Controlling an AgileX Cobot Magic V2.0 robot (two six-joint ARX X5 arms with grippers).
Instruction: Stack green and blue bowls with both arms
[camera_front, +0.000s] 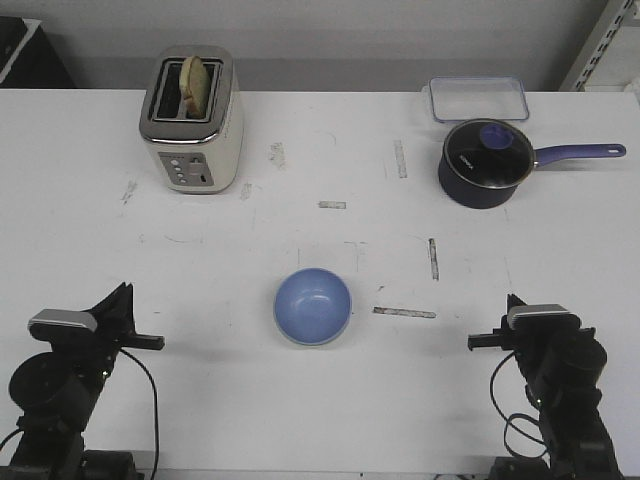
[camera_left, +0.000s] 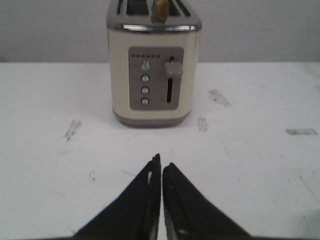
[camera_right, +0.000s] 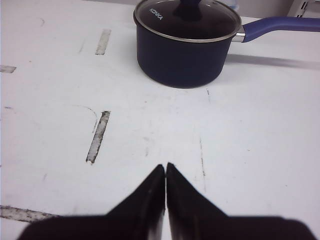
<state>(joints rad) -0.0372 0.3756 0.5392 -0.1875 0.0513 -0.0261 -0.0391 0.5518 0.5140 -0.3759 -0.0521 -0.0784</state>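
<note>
The light blue bowl (camera_front: 313, 305) stands upright on the white table (camera_front: 320, 400), in the middle near the front. A thin pale edge runs along its near rim; I cannot tell whether that is the green bowl under it. No separate green bowl shows in any view. My left gripper (camera_front: 122, 294) is shut and empty at the front left, well left of the bowl. In the left wrist view the left gripper (camera_left: 161, 162) points at the toaster. My right gripper (camera_front: 514, 301) rests shut and empty at the front right. In the right wrist view the right gripper (camera_right: 165, 166) points at the saucepan.
A cream toaster (camera_front: 192, 122) with bread in a slot stands at the back left; it also shows in the left wrist view (camera_left: 154, 70). A dark blue lidded saucepan (camera_front: 487, 162) with a long handle and a clear container (camera_front: 478, 98) stand at the back right. The saucepan also shows in the right wrist view (camera_right: 185, 45).
</note>
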